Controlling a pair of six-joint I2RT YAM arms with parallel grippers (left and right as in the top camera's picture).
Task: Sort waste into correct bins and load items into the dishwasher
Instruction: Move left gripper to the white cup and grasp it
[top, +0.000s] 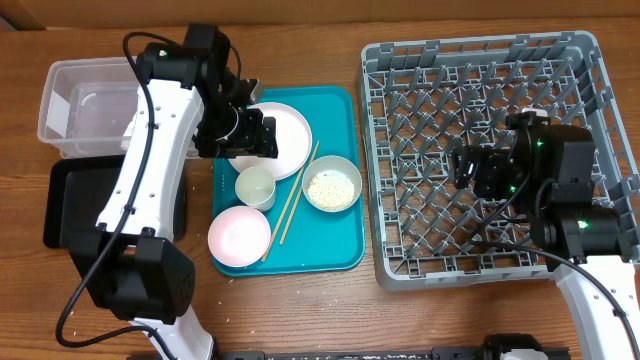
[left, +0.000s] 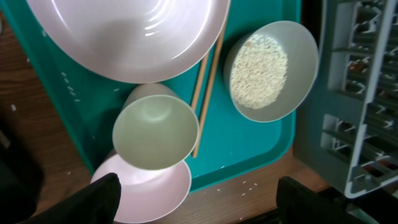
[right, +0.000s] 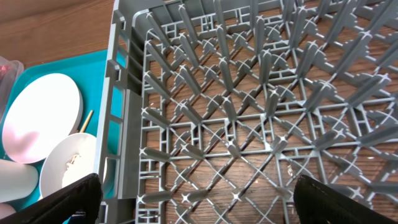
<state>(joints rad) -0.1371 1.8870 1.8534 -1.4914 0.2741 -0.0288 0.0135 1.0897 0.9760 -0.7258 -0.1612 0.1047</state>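
Inventory for you: on the teal tray (top: 340, 245), one white plate (top: 288, 135) far left; one small white cup (top: 255, 187) just nearer; one pink plate (top: 239, 236) at the near left corner; one white bowl (top: 351, 170) on the right holding rice-like grains (top: 330, 187); two wooden chopsticks (top: 296, 196) between cup and bowl

Left of the tray: one clear tub (top: 75, 105) far, one black tray (top: 70, 205) near

Right: one grey dish rack (top: 480, 90)

Surface: brown wooden table (top: 300, 310), a few stray grains by the teal tray's near edge

Your left gripper (left: 199, 205) hangs over the white plate, fingers wide, holding nothing; your right gripper (right: 202, 202) hangs over the rack, fingers wide, holding nothing
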